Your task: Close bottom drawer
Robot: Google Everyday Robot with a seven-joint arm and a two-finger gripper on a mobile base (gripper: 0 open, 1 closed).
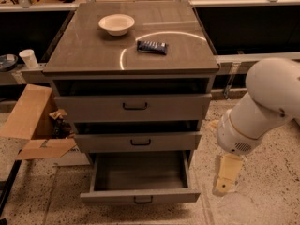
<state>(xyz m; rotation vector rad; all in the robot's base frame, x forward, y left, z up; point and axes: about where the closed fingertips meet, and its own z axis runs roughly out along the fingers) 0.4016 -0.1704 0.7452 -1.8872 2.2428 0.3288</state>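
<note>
While looking down through the one camera view, seeing the bottom drawer sticking far out at the foot of the cabinet, well past the middle drawer and top drawer (each pulled out only a little). Finding the gripper hanging low, pointing at the floor just right of that drawer, apart from it; failing to tell whether spread or closed.
</note>
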